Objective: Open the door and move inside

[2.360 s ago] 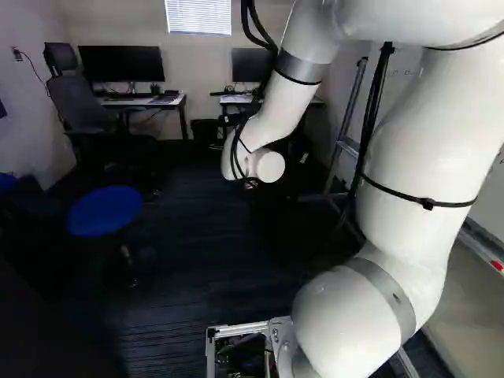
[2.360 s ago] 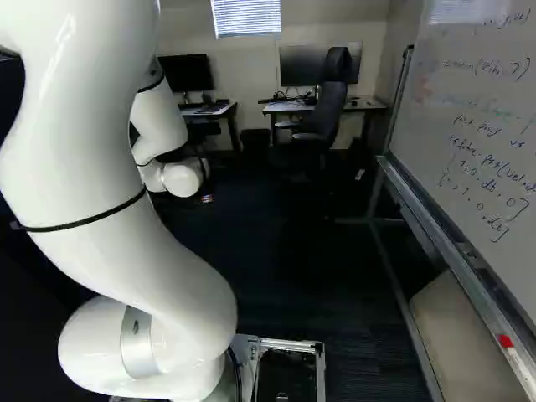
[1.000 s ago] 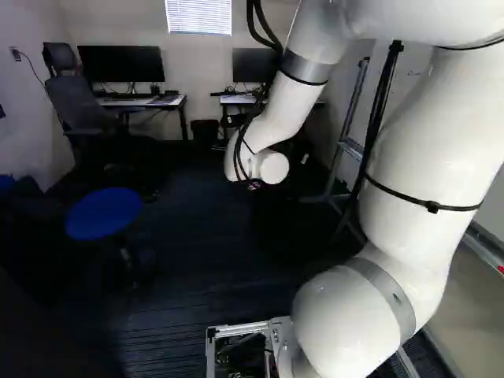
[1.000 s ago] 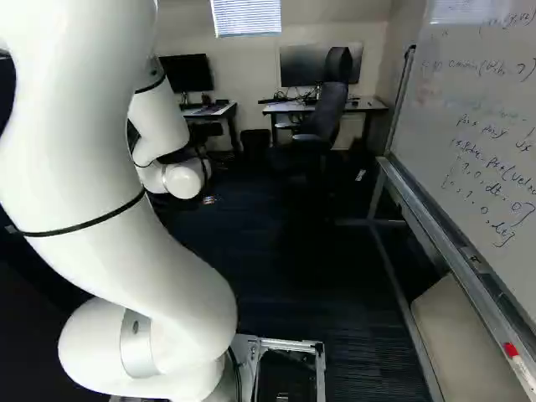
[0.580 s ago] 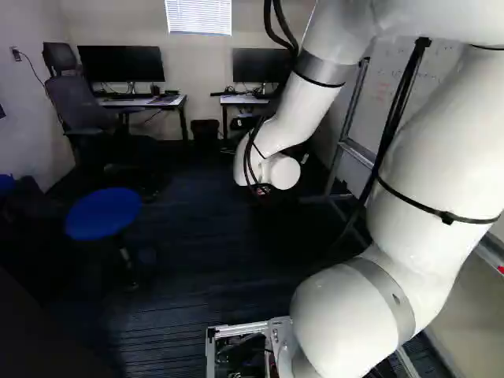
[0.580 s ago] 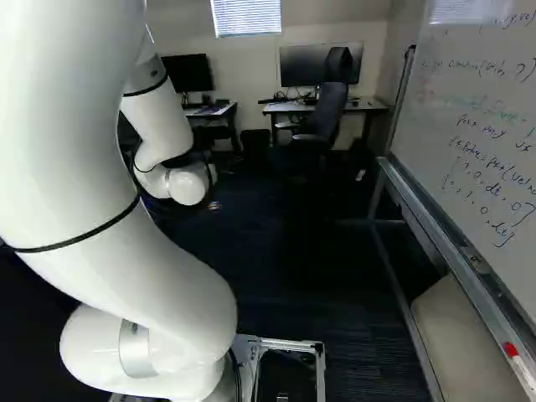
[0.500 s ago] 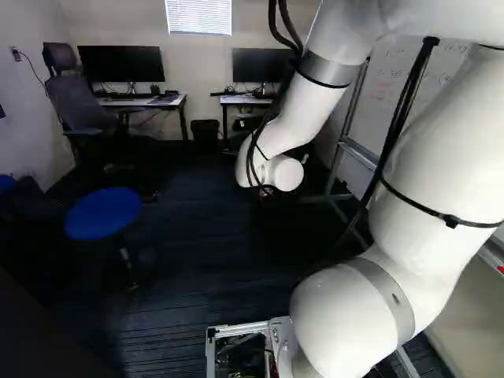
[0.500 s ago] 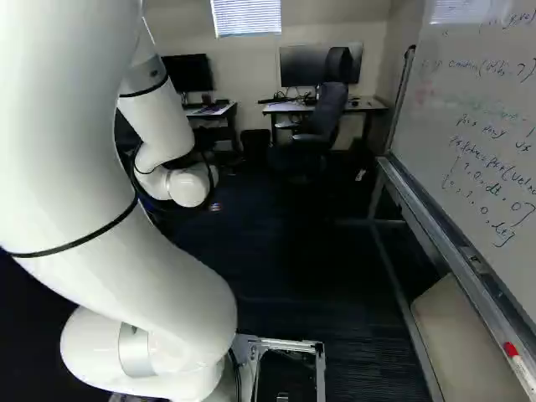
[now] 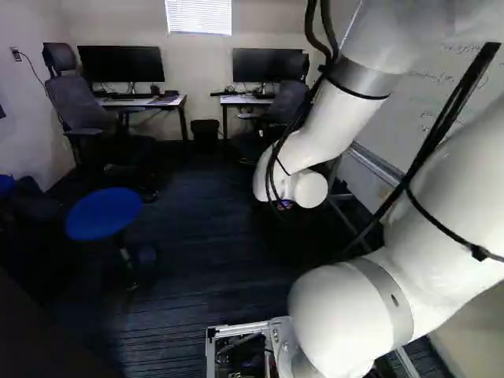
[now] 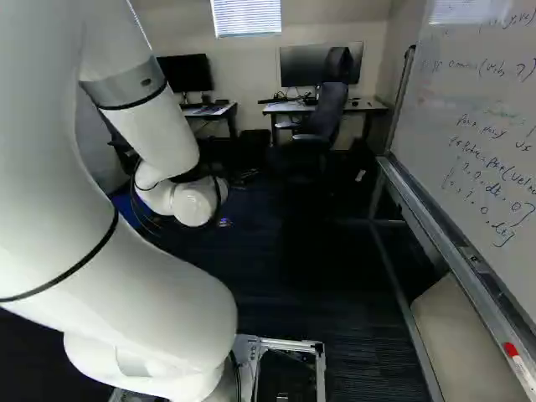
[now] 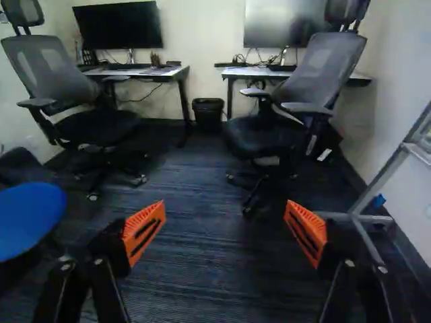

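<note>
Two orange-padded fingers (image 11: 143,232) of my gripper (image 10: 224,222) stood wide apart above the dark carpet (image 11: 202,269). Ahead, a black bin (image 11: 207,116) sat between the side edges of two desks (image 11: 176,73), each bearing a monitor (image 11: 120,28) towards its back edge, with an office chair (image 11: 316,67) at each one. A red-capped marker (image 10: 509,348) lay along the whiteboard's (image 10: 469,159) lower edge; where the door was, I could not tell.

Blue stool (image 9: 104,213) on dark carpet (image 9: 193,260), near desks (image 9: 142,102).
</note>
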